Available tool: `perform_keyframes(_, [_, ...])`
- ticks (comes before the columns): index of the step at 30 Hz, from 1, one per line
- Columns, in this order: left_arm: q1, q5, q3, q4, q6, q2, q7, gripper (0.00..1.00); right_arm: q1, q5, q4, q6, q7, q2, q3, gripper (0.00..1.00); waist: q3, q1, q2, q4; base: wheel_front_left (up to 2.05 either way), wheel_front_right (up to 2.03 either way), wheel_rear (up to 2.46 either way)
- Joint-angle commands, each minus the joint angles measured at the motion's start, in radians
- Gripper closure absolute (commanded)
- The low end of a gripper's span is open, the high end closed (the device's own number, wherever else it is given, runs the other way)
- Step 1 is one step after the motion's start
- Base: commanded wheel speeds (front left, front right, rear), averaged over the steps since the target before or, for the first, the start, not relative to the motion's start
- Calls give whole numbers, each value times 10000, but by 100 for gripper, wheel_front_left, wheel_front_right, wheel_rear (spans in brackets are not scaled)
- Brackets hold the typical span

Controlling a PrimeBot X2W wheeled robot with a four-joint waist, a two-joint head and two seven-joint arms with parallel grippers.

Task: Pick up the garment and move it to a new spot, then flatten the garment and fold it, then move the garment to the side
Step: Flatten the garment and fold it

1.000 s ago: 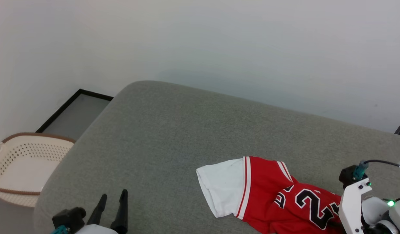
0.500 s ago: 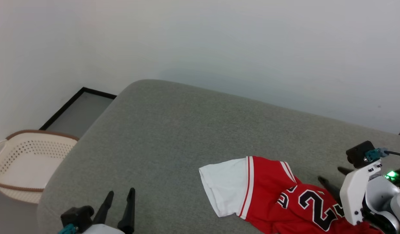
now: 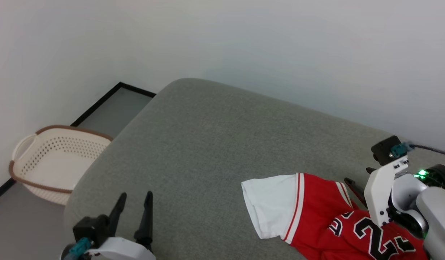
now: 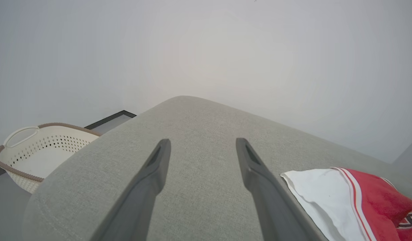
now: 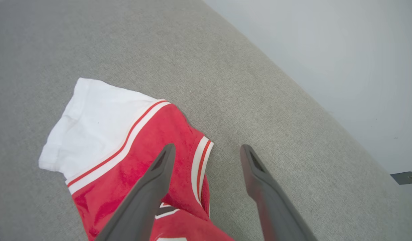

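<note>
My right pincer (image 5: 207, 147) hangs wide open and empty over the crumpled garment (image 5: 135, 150), whose striped edge lies just under the gap. My left pincer (image 4: 200, 142), open too, sits well apart. I judge a one-sided grab could lift it bunched, or nip the grey cushion (image 5: 259, 83).

Padded surface (image 3: 208, 144): grey woven cloth, matt, with a fine grainy weave from near edge to far edge.
Garment (image 3: 316, 206): soft cloth, matt, lightly creased. The red body and the white sleeve have the same finish.
Basket (image 3: 60, 150), left: cream plastic, smooth, perforated wall, brown band on the rim.
Left gripper (image 4: 202, 140) and right gripper (image 5: 207, 146): dark grey, matt, smooth, plastic-looking.
Right wrist housing (image 3: 379, 187): white, smooth, slight sheen.
Wall (image 3: 244, 43), far: pale, matt, even.
</note>
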Motion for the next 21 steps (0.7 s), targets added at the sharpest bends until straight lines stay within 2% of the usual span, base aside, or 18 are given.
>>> perform_keyframes(1, [19, 231, 169, -173, -23, -95, 2, 0, -334, 166, 219, -10, 224, 19, 222, 0, 185, 0, -1, 180, 0, 0, 0])
perform_keyframes(3, [82, 335, 285, -237, -50, -195, 1, 0, -532, 336, 413, -10, 427, 31, 385, 0, 228, 0, -1, 218, 0, 0, 0])
perform_keyframes(13, [71, 1132, 1369, -758, -521, -1107, -1, 0, -2296, 1942, 2106, -10, 2861, 138, 1818, 0, 937, 0, -1, 548, 0, 0, 0])
perform_keyframes(21, [-110, 1365, 1783, -882, -830, -1592, -2, 0, -3264, 2589, 3564, -10, 4035, 498, 2290, 0, 1605, 0, -1, 744, 0, 0, 0])
